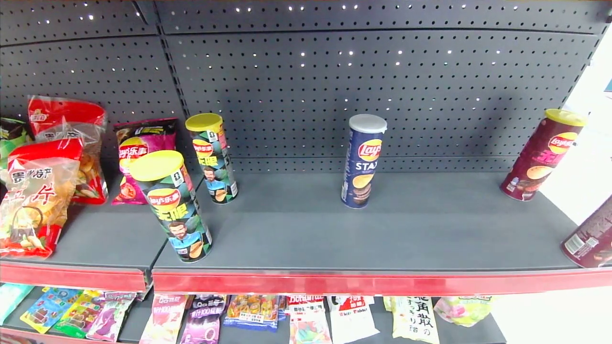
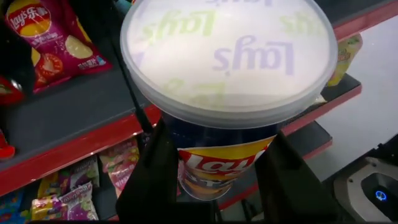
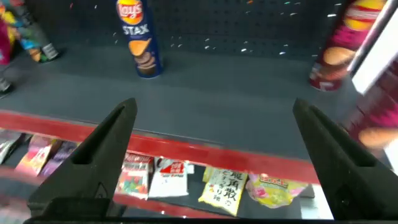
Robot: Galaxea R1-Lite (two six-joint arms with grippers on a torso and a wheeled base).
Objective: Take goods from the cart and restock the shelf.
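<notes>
Shelf point(image 1: 311, 234) — grey, pegboard point(image 1: 382, 86) behind

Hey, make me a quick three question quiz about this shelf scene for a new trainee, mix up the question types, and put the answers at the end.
1. True or false: the right gripper is holding a can.
2. The blue can standing in the middle of the shelf has a lid of which colour? A yellow, B grey, C red.
3. Fill the gap: the left gripper is shut on a ___ with a pale lid.
Key: 1 false, it is open and empty. 2 B. 3 can; this held can is blue too.
</notes>
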